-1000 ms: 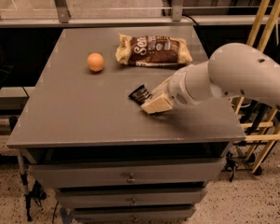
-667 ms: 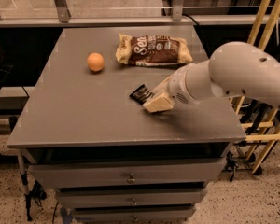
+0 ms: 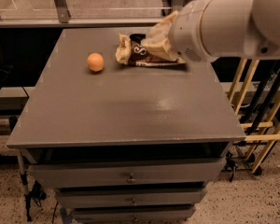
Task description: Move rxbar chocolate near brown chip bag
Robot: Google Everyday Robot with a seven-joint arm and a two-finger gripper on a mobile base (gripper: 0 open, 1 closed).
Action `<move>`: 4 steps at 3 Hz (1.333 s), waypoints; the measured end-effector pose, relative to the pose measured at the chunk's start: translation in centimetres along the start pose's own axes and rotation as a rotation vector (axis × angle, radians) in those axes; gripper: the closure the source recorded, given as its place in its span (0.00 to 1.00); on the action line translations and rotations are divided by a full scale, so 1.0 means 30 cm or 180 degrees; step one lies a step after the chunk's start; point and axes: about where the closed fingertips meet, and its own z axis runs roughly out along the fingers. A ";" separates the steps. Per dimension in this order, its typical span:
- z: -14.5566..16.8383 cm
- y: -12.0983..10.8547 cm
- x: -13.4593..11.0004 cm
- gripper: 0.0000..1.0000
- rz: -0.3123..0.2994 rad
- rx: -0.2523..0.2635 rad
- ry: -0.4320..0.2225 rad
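Observation:
The brown chip bag lies at the back of the grey table, and my arm covers its right half. My gripper, with tan fingers, hangs high above the table, hiding the bag's upper middle from view. A small dark piece, the rxbar chocolate, sticks out at the gripper's tip, seen against the bag's far edge but high above the table. The gripper is shut on it. Most of the bar is hidden by the fingers.
A round orange fruit sits on the table to the left of the bag. Drawers are under the tabletop. A yellow wooden rack stands close to the table's right side. A glass railing runs behind the table.
The gripper has moved mostly straight up from the table's middle right. The rxbar chocolate has left its spot on the table and gone with it.

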 end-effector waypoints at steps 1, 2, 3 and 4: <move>-0.058 -0.041 -0.109 1.00 -0.0174 0.0073 -0.0115; -0.027 -0.064 -0.110 1.00 -0.0188 0.0067 -0.0068; 0.055 -0.120 -0.053 1.00 -0.0128 0.0080 0.0039; 0.169 -0.194 0.021 1.00 -0.0020 0.0016 0.0149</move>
